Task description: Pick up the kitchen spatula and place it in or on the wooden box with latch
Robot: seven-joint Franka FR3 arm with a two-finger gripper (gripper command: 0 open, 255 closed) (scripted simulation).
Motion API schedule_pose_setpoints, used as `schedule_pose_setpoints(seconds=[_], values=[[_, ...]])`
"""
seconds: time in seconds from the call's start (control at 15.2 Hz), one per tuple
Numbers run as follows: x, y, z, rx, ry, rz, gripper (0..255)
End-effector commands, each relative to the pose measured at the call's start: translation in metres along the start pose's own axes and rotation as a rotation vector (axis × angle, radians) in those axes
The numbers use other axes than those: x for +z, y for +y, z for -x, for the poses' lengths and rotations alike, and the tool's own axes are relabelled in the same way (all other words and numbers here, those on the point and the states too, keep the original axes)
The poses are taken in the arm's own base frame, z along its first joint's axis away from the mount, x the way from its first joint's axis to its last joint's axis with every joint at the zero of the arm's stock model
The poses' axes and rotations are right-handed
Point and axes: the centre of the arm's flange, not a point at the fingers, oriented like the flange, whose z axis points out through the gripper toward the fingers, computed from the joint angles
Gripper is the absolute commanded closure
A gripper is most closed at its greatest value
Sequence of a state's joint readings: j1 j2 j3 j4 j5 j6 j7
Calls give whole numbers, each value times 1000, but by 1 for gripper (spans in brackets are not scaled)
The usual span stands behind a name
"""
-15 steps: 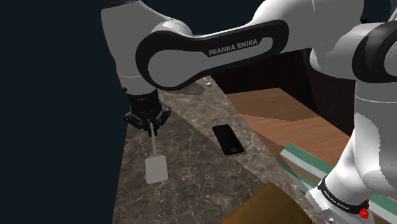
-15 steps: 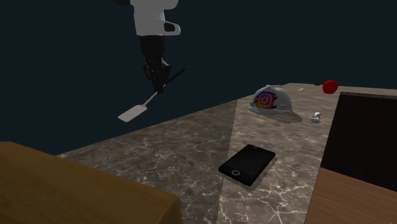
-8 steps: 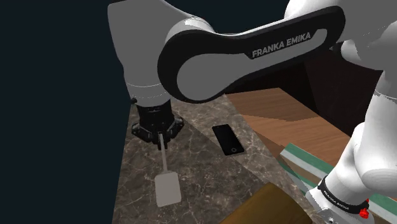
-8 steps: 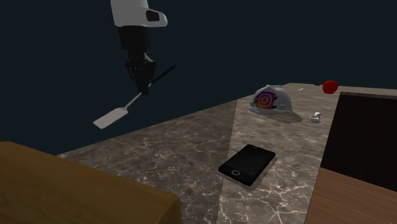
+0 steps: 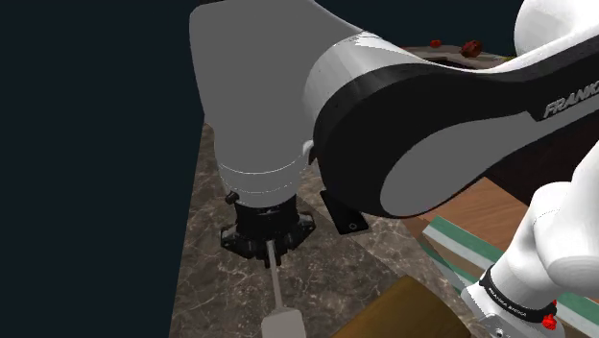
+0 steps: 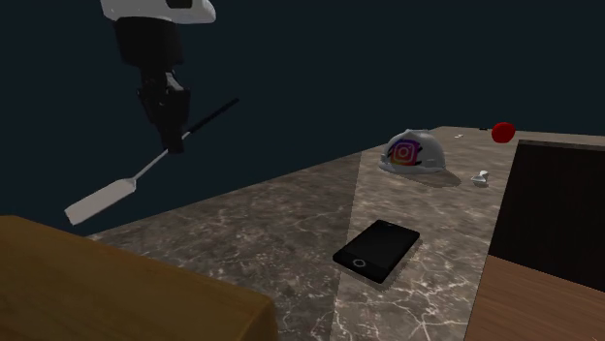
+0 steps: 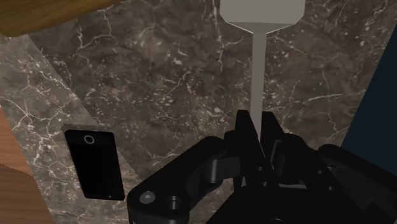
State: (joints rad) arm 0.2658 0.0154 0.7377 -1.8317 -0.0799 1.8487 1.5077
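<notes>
Black gripper (image 6: pixel 175 143) clamped on the handle of a grey spatula (image 6: pixel 97 201), held in the air over the marble counter (image 6: pixel 281 218), blade tilted downward, wooden box (image 6: pixel 116 291) at that counter's end, black phone (image 6: pixel 377 250) flat upon it.

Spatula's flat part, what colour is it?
Pale grey. The spatula shows best in the second exterior view.

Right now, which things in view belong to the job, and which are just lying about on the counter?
Part of the job:
- spatula, clasped in the gripper above the counter
- wooden box

Just lying about:
- black phone
- white helmet with a colourful logo
- small red thing
- small white thing
</notes>
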Motion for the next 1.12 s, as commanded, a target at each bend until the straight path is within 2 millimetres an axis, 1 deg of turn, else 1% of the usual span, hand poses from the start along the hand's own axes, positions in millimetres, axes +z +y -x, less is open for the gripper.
schedule_pose_setpoints(seconds=[0.0,0.73,1.06], values=[[-2,9,25,2,0,0,255],[-17,62,162,2,0,0,255],[10,62,164,2,0,0,255]])
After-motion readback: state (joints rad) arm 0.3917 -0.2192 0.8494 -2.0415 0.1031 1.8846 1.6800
